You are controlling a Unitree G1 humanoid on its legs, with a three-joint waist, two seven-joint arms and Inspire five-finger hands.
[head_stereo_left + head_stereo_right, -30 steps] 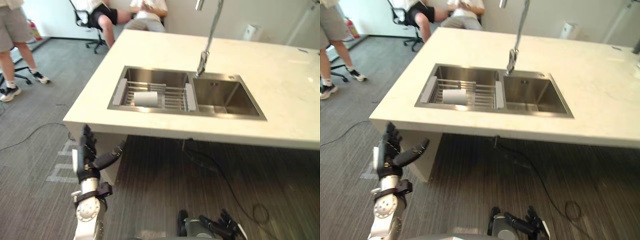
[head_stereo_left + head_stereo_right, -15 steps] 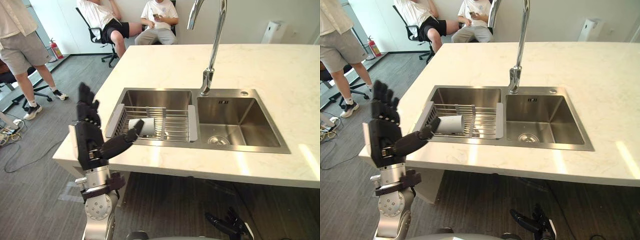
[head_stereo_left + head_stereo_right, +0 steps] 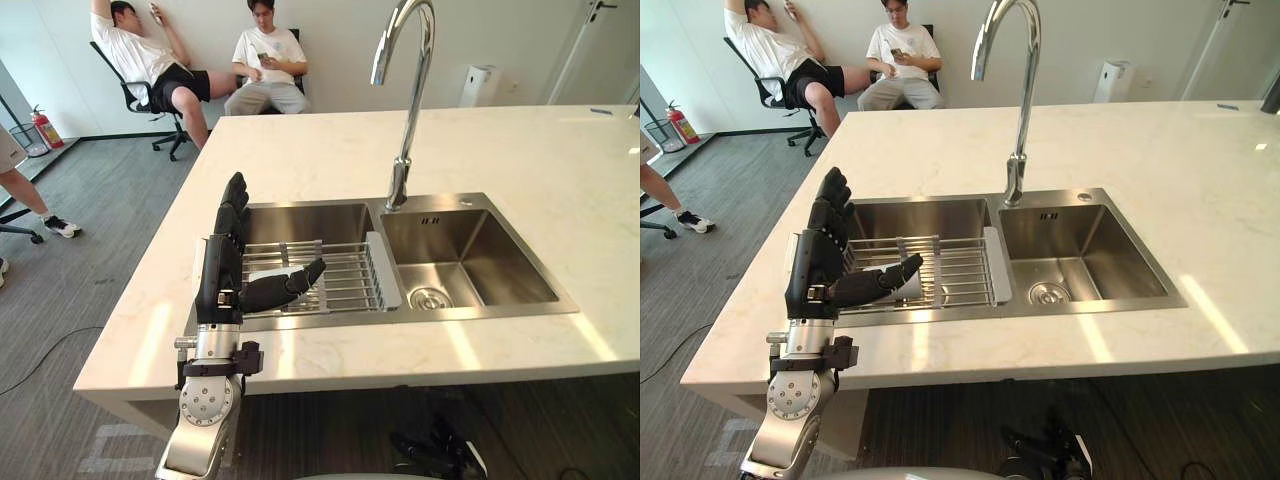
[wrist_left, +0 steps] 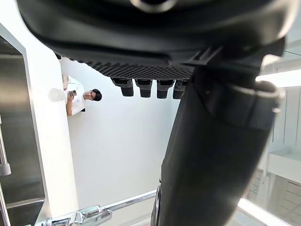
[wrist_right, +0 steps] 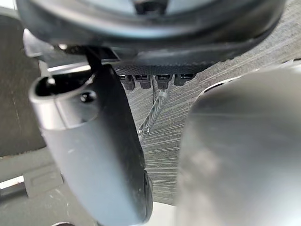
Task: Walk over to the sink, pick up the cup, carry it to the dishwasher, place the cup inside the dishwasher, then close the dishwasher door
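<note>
Walking has brought the stainless steel sink (image 3: pixel 500 280) close, and the dark left hand (image 3: pixel 220 275), fingers straight, is now raised left of centre before the white cup (image 3: pixel 908 291) on the wire rack (image 3: pixel 345 285). The dark right hand (image 3: pixel 438 456) hangs relaxed at the bottom edge, so a grasp looks next.

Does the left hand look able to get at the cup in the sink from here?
Probably yes. The left hand is open above the sink's near edge; the cup lies on the wire rack just beyond its thumb, nothing between.
</note>
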